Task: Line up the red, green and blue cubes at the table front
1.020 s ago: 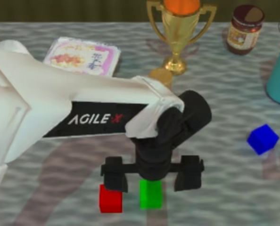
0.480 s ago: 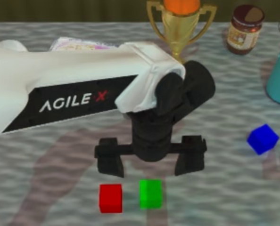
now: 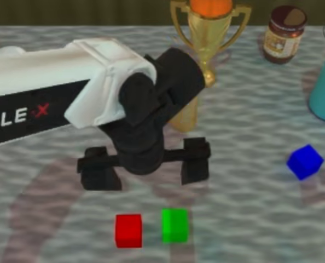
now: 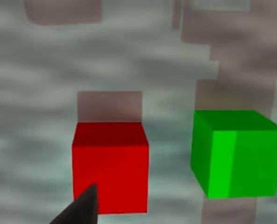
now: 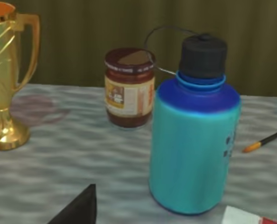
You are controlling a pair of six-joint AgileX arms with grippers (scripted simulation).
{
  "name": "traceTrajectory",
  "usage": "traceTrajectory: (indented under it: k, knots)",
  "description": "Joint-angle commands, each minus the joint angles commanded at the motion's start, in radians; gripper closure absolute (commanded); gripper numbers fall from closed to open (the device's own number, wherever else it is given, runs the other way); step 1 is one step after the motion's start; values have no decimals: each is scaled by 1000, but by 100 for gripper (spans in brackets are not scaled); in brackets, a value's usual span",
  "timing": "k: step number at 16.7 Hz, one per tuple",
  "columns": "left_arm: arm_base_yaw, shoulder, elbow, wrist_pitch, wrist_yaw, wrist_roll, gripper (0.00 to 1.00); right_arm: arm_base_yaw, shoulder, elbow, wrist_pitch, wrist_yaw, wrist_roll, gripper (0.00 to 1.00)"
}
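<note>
The left gripper (image 3: 145,168) hangs above the table (image 3: 250,219) with its two fingers spread wide and nothing between them; it sits a little back from the front edge, over the middle of the surface and slightly toward the left side. Just in front of it, near the front edge, the red cube (image 3: 128,230) and the green cube (image 3: 175,225) sit flat on the table side by side with a narrow gap between them, red toward the left, green toward the right, their faces roughly square to the front edge. The left wrist view shows the same pair, red cube (image 4: 110,165) and green cube (image 4: 236,154), apart and not touching. The blue cube (image 3: 305,161) lies well apart from them, toward the right side and farther back, turned at an angle to the edges. That is the relation the next move seems to turn on: the blue cube is to the right of the open left gripper and of the row, on the right arm's side, so that arm looks better placed. The right gripper itself is out of the top view; its wrist camera looks past a blue bottle (image 5: 194,135), a jar (image 5: 129,88) and a gold trophy (image 5: 8,74) near the back edge.
</note>
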Motion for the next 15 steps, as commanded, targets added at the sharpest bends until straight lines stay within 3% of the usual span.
traceTrajectory:
  k: [6,15]
  knots:
    - [235,-455,-382,249,-5,195,0,49,508,357,-267,4,-74,0]
    - [623,-1288,-1006,703,3,592,0,132,1366,923,-706,8,-193,0]
